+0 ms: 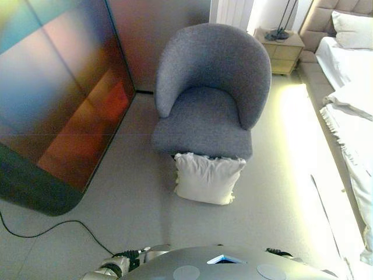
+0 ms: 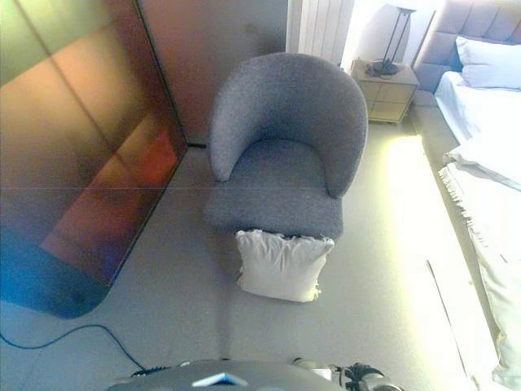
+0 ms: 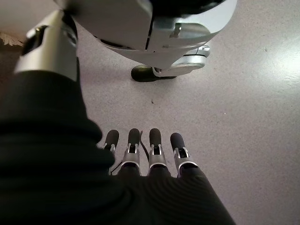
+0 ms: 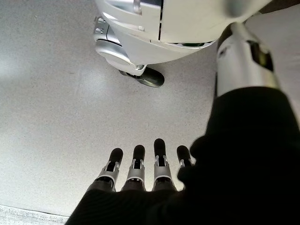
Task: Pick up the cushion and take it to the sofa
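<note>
A white cushion (image 1: 207,178) stands on the floor, leaning against the front of a grey armchair (image 1: 211,93). It also shows in the right eye view (image 2: 281,265). My left hand (image 3: 145,154) hangs at my side over bare floor, fingers straight and empty. My right hand (image 4: 145,168) hangs at my other side over bare floor, fingers straight and empty. Both hands are well short of the cushion. Both hands show in part at the bottom edge of the eye views.
A large dark reflective panel (image 1: 52,99) stands on the left. A bed with white bedding (image 1: 349,99) runs along the right. A bedside table (image 1: 281,49) with a lamp stands behind the armchair. A black cable (image 1: 52,227) lies on the floor at the lower left.
</note>
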